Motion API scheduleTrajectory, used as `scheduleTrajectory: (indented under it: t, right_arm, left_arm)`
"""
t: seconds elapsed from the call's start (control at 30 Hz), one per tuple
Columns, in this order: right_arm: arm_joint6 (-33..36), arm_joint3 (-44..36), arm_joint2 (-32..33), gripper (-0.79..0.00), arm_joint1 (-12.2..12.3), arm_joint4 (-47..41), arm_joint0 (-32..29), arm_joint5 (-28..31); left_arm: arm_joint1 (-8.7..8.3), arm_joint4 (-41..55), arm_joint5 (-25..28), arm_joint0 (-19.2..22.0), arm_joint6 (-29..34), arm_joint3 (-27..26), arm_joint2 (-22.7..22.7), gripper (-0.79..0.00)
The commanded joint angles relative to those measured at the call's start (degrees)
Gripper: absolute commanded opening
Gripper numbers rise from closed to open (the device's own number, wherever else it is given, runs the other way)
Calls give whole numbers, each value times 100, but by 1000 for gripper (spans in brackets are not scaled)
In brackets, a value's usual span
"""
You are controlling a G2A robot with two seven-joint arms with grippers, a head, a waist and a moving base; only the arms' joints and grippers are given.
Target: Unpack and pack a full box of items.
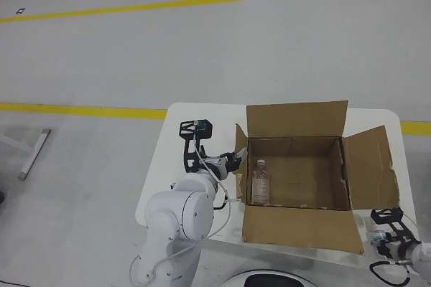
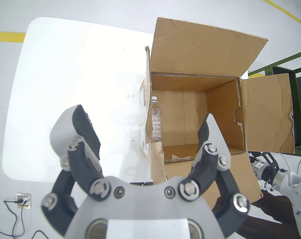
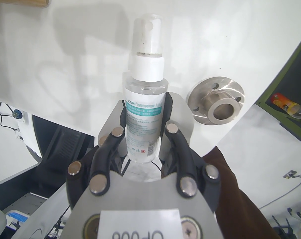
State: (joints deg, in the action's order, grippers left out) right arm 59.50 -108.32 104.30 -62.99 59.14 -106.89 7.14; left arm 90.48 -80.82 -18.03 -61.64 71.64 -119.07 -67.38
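An open cardboard box [image 1: 298, 215] stands on the white table [image 1: 194, 118], flaps spread. Inside, against its left wall, lies a clear plastic water bottle [image 1: 259, 183], also seen past the torn wall as the water bottle [image 2: 156, 123]. My left gripper [image 1: 233, 159] hovers open at the box's [image 2: 197, 58] left wall, nothing between its fingers [image 2: 87, 128]. My right gripper [image 3: 145, 115] is shut on a clear spray bottle [image 3: 145, 95] with a white collar and clear cap, above the table's near right corner. In the top view the right gripper [image 1: 388, 228] sits just right of the front flap.
A round metal flange [image 3: 216, 103] lies on the table beside the spray bottle. An orange drink bottle [image 3: 290, 106] rests on a dark green shelf off the table. The table left of the box [image 2: 65, 75] is bare white surface.
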Motion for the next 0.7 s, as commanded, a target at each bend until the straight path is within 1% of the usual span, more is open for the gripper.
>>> scheduleTrajectory:
  t: [0.0,0.1,0.2,0.37,0.5,0.67]
  right_arm:
    - [-26,-32,117,-785,3,-147,-22,-21]
    - [-123,-109,392,-785,0,-546,-66,-117]
    - [-185,-198,747,-785,-6,-1240,-131,-91]
    - [-151,-215,1408,-785,-17,-3089,-202,267]
    - [-150,-138,1909,-785,-20,-4394,-288,594]
    - [-107,30,2392,-785,-16,-5608,-376,800]
  left_arm:
    - [0,0,0,0,0,0,0,0]
    - [0,0,0,0,0,0,0,0]
    - [0,0,0,0,0,0,0,0]
    - [0,0,0,0,0,0,0,0]
    - [0,0,0,0,0,0,0,0]
    - [0,0,0,0,0,0,0,0]
